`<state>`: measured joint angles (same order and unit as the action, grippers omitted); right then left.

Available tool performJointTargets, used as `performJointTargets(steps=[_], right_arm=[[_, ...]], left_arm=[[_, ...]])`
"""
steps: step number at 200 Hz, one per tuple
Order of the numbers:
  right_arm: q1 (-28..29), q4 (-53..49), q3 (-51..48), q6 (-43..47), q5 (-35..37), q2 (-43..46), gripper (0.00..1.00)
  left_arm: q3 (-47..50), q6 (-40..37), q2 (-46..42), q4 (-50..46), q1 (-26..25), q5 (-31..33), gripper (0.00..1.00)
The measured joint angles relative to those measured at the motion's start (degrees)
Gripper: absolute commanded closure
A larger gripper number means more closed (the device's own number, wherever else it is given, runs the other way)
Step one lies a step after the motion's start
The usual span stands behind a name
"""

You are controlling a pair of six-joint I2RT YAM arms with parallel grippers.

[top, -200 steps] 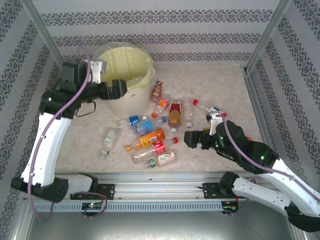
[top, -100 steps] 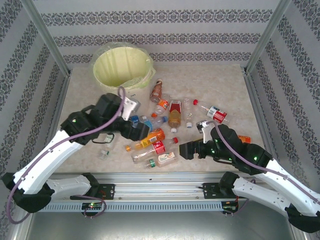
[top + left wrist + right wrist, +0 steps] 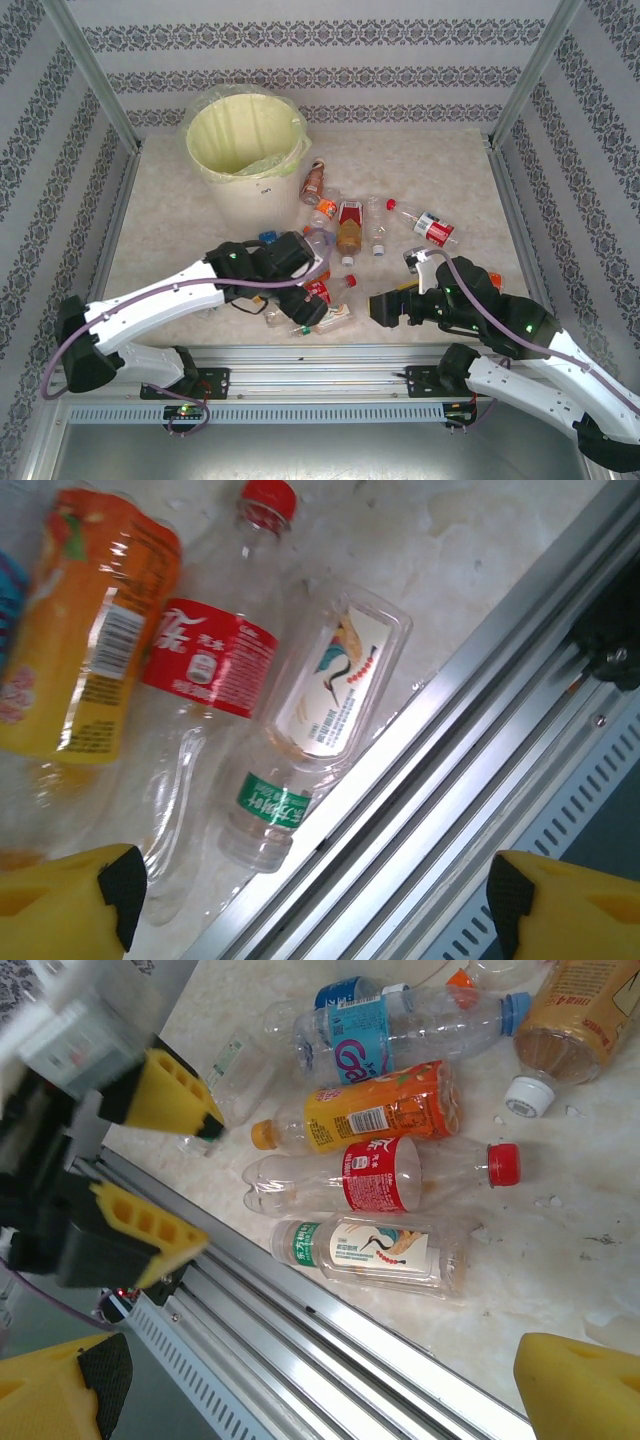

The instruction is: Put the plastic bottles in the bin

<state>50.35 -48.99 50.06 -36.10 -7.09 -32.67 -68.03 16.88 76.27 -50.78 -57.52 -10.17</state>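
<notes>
The bin (image 3: 240,205) stood in the upper left of the top view, on the table (image 3: 440,170). The bottles (image 3: 349,228) lay scattered on the table to the right of it and below it. The left gripper (image 3: 303,308) was in the lower centre of that view, over the lowest bottles of the heap. Its jaws stood wide apart, and the fingers (image 3: 70,905) pressed nothing. In the left wrist view three bottles lay side by side: the orange bottle (image 3: 90,650) at the left, the red bottle (image 3: 205,660) in the middle, and the white bottle (image 3: 325,705) (the one with a bird picture and a green band at the neck) at the right, just beside the rail (image 3: 470,740). The neck of the white bottle pointed to the lower edge of the frame, between the two fingers, but whether a finger touched it I could not tell. The right gripper (image 3: 378,306) was to the right of this heap, near the lower edge of the table, also opened wide and holding nothing. In the right wrist view the same three bottles lay in the centre, with the blue bottle (image 3: 360,1030) above them.
</notes>
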Motion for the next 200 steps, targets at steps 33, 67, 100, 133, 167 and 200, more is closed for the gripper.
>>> performJointTargets(steps=[33,67,100,133,167,200], right_arm=[[0.00,-0.81,0.00,0.00,0.61,0.00,0.02],[-0.02,-1.84,0.00,0.00,1.33,0.13,0.02],[0.00,-2.45,0.00,0.00,1.86,0.50,0.02],[0.00,-2.75,0.00,0.00,2.19,0.55,0.02],[0.00,-2.71,0.00,0.00,2.34,0.55,0.02],[0.00,-2.71,0.00,0.00,2.36,0.55,0.02]], left_arm=[[0.76,-0.22,4.79,2.47,-2.40,-1.20,0.18],[0.92,-0.76,9.81,4.33,-3.50,-1.49,0.19],[2.21,-1.27,13.29,6.27,-3.89,-0.46,0.19],[2.78,-1.55,15.32,7.28,-3.98,0.26,0.19],[2.82,-1.70,17.46,8.50,-4.00,1.51,0.19],[2.93,-1.66,18.75,9.31,-3.98,2.78,0.20]])
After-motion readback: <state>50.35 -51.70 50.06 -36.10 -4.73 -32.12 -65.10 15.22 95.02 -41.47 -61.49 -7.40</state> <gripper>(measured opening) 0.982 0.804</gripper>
